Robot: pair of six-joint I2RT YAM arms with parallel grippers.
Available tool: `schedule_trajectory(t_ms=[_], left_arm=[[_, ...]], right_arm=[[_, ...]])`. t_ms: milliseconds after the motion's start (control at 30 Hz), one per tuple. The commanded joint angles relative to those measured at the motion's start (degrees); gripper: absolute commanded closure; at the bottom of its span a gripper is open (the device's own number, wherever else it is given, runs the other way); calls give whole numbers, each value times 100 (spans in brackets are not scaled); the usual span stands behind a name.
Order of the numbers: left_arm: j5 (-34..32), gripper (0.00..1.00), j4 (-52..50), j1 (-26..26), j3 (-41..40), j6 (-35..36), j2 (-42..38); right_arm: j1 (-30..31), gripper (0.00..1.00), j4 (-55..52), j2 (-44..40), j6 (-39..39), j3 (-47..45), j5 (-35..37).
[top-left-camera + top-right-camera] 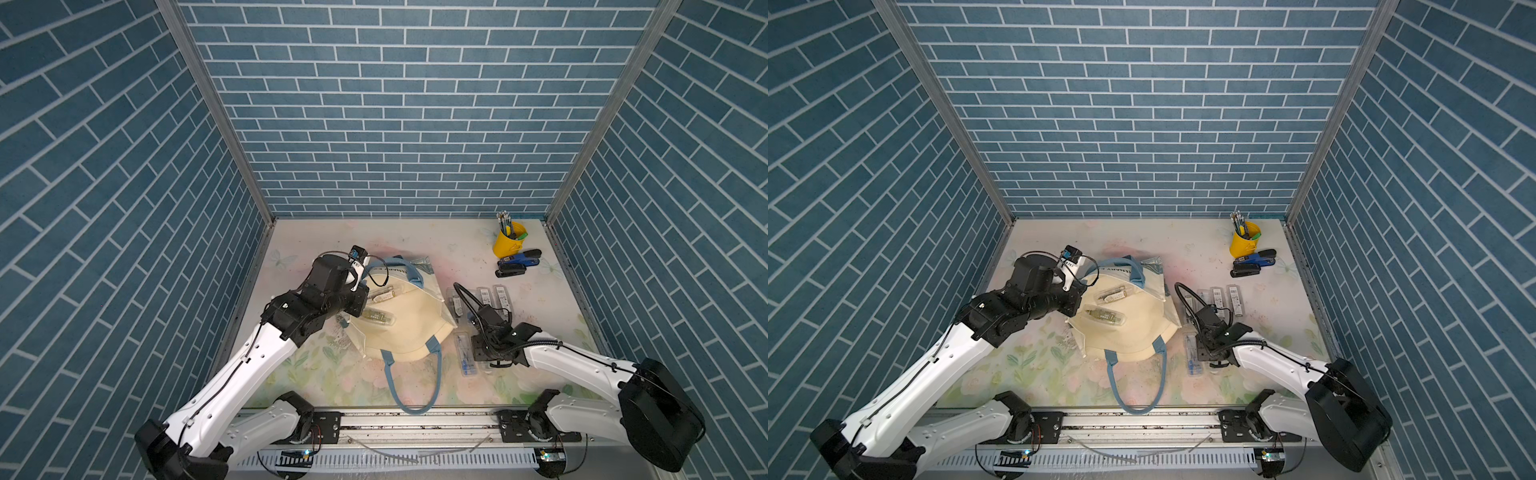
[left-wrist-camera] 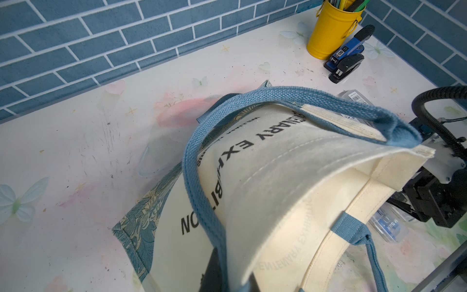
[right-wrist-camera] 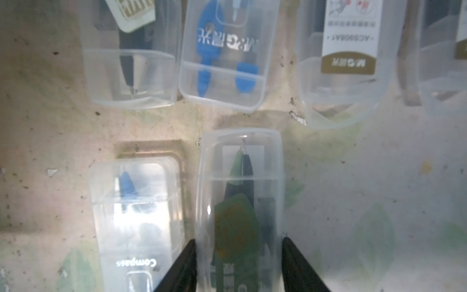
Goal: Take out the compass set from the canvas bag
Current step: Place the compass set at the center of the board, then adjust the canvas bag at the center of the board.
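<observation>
This is a robot test booth in a lab, dressed like a school desk. Panels printed with blue brick, set in metal posts, close three sides of the counter. A metal rail on the counter's open side carries two white robot arms. On the counter stand a yellow pen cup and staplers.

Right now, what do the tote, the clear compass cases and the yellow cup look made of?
Canvas bag: matte cream woven cloth; stitching and strap weave show.
Compass case: clear, faintly frosted plastic; contents show through.
Yellow cup: glossy, probably painted metal; bucket-style side lug.
</observation>
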Motion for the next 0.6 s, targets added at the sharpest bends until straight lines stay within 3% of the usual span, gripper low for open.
schedule_trajectory(t_ms=[0,267,433,567], left_arm=[[48,100,294,1,-9,-67,-108],[51,100,156,1,97,-17,-62],[61,100,89,3,94,12,-56],[39,100,47,3,89,29,-51]], right_arm=[[-20,42,-256,-158,-129,276,-10],[88,39,-931,-927,-842,1393,-391],[765,41,-14,-1097,-2735,2397,-651],[1060,42,372,-538,-3988,3211,-979]])
